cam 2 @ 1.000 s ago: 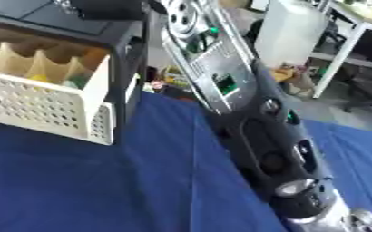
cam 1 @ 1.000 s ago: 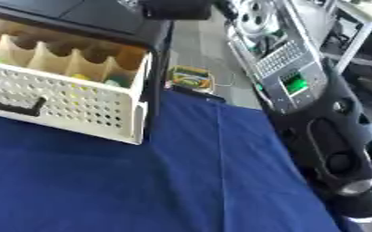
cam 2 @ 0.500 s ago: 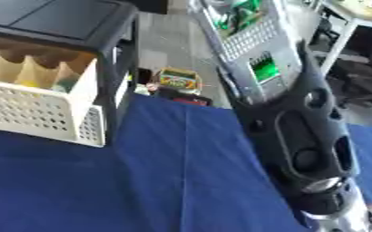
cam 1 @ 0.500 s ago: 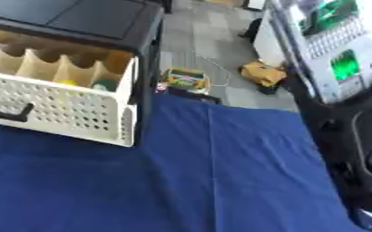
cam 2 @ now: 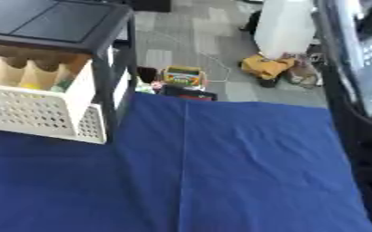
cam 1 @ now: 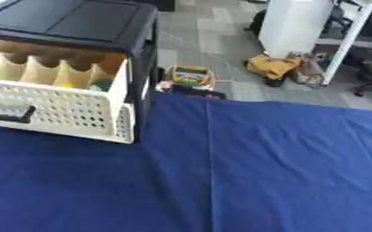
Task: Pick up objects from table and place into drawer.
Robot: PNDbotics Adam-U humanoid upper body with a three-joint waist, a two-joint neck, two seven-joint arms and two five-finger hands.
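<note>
Drawer (cam 1: 58, 111) is pulled out of the black cabinet (cam 1: 78, 25) at the surface's (cam 1: 245, 172) left, so drops go straight in; a green item (cam 1: 102, 84) (unidentifiable) sits in one compartment. No loose objects visible on the blue cloth. Right arm (cam 2: 356, 113) is cut off at the frame edge, neither hand in view, so finger state can't be told.

White perforated drawer (cam 1: 58, 113) open from black cabinet (cam 1: 74, 25), on blue cloth (cam 1: 245, 172).

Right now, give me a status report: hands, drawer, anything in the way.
Neither hand in view; only the right arm shows. Drawer pulled open, small items inside. No loose objects seen on the blue cloth.
</note>
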